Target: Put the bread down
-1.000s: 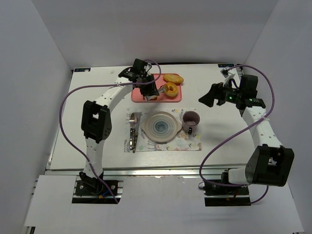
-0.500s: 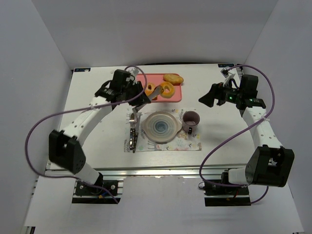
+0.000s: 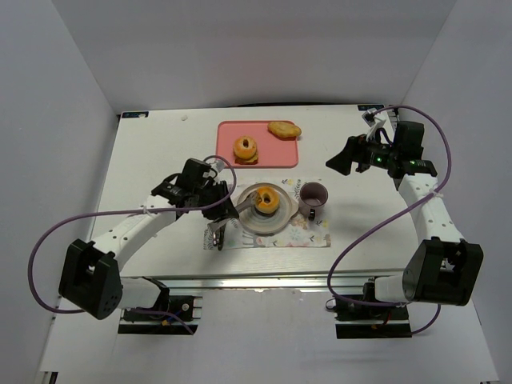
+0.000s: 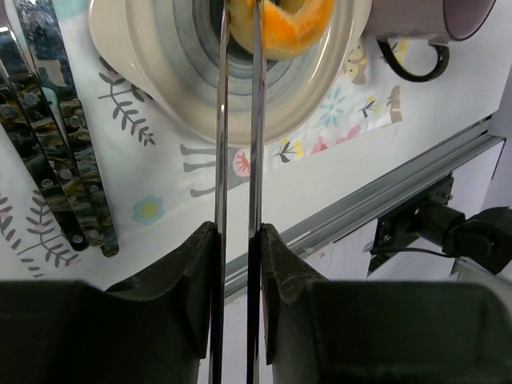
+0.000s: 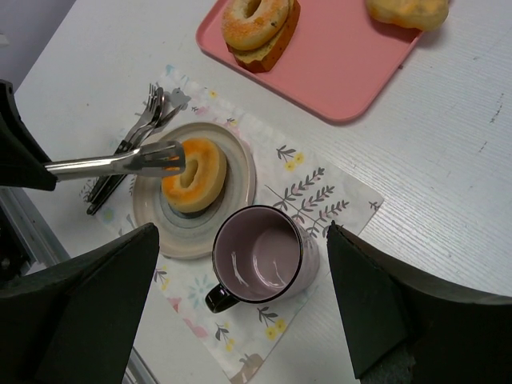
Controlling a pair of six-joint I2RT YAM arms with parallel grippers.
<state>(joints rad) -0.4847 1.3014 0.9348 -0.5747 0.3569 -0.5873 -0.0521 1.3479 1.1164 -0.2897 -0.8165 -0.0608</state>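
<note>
The bread point(image 3: 266, 201) point(image 5: 194, 174), a golden-orange ring, lies on the round plate point(image 3: 280, 222) point(image 5: 240, 172) on the flowered placemat. Metal tongs point(image 4: 254, 120) point(image 5: 112, 164) pinch its left edge point(image 4: 284, 28). My left gripper point(image 3: 212, 194) point(image 4: 238, 232) is shut on the tongs' handles, left of the plate. My right gripper point(image 3: 340, 160) point(image 5: 240, 232) hangs open and empty, high above the mug, at the right of the table.
A purple mug point(image 3: 313, 194) point(image 5: 260, 256) stands right of the plate. Cutlery point(image 4: 48, 136) point(image 5: 132, 136) lies left of it. The pink tray point(image 3: 280, 152) point(image 5: 336, 72) at the back holds a thicker ring bread point(image 3: 246, 150) and an oval bun point(image 3: 284, 129).
My left arm swung from the pink tray down to the plate, carrying the bread in the tongs. The bread now sits on the plate. The right arm has not moved.
</note>
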